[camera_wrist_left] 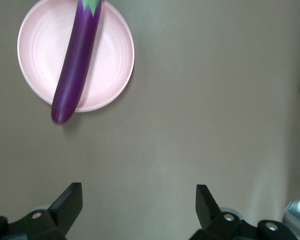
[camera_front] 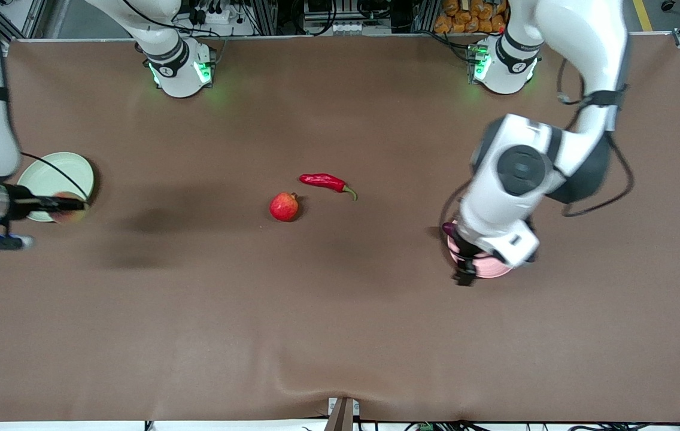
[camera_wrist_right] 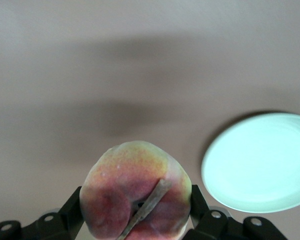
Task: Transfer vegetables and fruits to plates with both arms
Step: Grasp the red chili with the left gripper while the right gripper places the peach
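The right gripper [camera_wrist_right: 135, 212], pinching the peach [camera_wrist_right: 135, 192], must carry it toward three o'clock onto the green plate [camera_wrist_right: 262, 165], while the left gripper [camera_wrist_left: 140, 205], spread empty, hangs over the eggplant [camera_wrist_left: 76, 60] on the pink plate [camera_wrist_left: 112, 60].

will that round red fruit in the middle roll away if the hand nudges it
Probably: the round red fruit looks near-spherical and sits free on the flat table. Its small crown tip may make it wobble and stop early. Its skin looks smooth, so fingers might slip.
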Robot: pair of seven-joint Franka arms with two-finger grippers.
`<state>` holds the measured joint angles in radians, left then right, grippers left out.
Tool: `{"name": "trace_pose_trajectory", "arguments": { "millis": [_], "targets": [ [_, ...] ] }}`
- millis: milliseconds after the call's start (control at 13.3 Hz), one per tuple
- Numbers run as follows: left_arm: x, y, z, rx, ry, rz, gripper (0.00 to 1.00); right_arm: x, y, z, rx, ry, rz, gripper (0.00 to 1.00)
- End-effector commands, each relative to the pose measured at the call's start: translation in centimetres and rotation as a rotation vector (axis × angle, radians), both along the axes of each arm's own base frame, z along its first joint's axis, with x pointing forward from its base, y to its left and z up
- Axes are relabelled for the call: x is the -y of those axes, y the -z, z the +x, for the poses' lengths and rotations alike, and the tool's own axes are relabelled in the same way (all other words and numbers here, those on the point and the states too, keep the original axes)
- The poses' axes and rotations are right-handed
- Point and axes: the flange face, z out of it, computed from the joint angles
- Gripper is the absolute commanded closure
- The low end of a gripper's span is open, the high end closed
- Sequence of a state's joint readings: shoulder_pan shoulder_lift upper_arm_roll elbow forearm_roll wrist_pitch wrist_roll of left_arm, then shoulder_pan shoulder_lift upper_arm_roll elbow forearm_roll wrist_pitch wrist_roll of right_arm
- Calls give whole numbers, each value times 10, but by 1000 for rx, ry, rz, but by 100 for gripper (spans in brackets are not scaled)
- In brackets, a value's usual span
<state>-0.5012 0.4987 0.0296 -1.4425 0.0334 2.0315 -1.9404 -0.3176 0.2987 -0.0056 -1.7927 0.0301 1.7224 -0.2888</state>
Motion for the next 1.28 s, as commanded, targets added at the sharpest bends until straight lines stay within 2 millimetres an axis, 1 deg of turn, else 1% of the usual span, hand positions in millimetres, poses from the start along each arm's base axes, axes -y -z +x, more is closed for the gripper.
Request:
{"name": "trace_pose_trajectory", "arguments": {
  "millis": [0,75,151,226,301,377,452,527,603,678,753,829,904,979,1055,1130,1205],
  "targets": [
    [48,-1,-26,21,99,55,0,65,26,-51,19,-20,56,100],
    [80,8,-48,17,166,79,0,92,37,-68,32,-39,69,100],
    [107,21,-67,6,225,97,0,116,49,-87,34,-46,53,100],
    [133,34,-93,-11,297,120,0,130,60,-103,25,-39,33,100],
    [152,46,-116,-26,358,143,0,144,68,-117,21,-24,14,100],
    [173,52,-139,-32,410,154,0,162,76,-130,14,-17,-12,100],
    [190,51,-157,-26,438,152,0,177,90,-141,5,-14,-31,100],
    [207,52,-174,-20,465,151,0,188,104,-153,13,-21,-37,100],
    [227,61,-195,-24,499,154,0,199,122,-167,43,-34,-34,100],
    [243,76,-216,-34,531,167,0,205,136,-173,69,-46,-39,100],
    [255,97,-232,-51,542,183,0,206,149,-174,67,-42,-32,100],
    [265,113,-245,-60,543,185,0,207,152,-173,67,-43,-32,99],
    [267,128,-244,-66,513,166,0,205,152,-172,69,-47,-32,52],
    [269,146,-243,-74,471,157,0,203,151,-169,65,-51,-30,12],
    [270,160,-244,-74,451,157,0,203,149,-166,67,-60,-31,0],
    [270,173,-246,-81,446,167,0,202,144,-160,67,-69,-31,0],
    [269,187,-248,-91,449,180,0,203,133,-150,63,-79,-32,0]
  ]
}}
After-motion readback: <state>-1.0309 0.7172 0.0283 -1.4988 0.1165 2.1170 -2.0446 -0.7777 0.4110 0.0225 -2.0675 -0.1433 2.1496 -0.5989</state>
